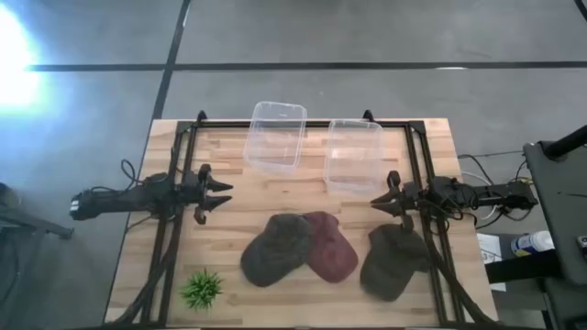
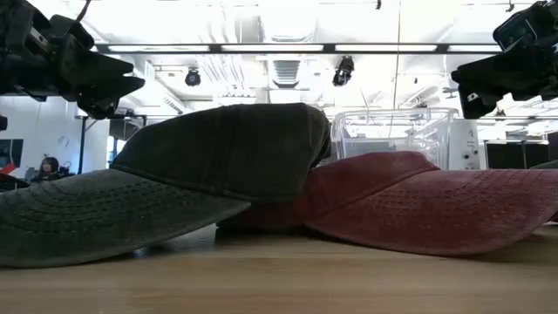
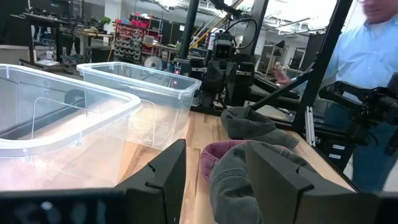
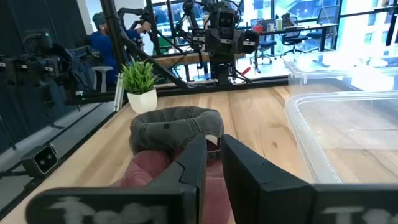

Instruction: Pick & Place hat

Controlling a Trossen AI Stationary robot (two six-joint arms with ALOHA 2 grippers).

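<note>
Three caps lie on the wooden table's near half. A dark grey cap (image 1: 275,247) overlaps the left side of a maroon cap (image 1: 330,247), and a dark olive cap (image 1: 394,259) lies apart at the right. In the low view the grey cap (image 2: 174,174) and the maroon cap (image 2: 418,201) rest on their brims. My left gripper (image 1: 225,194) hovers open and empty at the table's left, left of and farther back than the grey cap. My right gripper (image 1: 376,200) hovers at the right, just beyond the olive cap. Its fingers are a narrow gap apart (image 4: 214,149) and empty.
Two clear plastic bins (image 1: 275,136) (image 1: 354,154) stand side by side at the table's far middle. A small green potted plant (image 1: 202,289) sits at the near left corner. Black frame rails (image 1: 174,229) run along both sides. A person in a blue shirt (image 3: 367,56) stands beyond the table.
</note>
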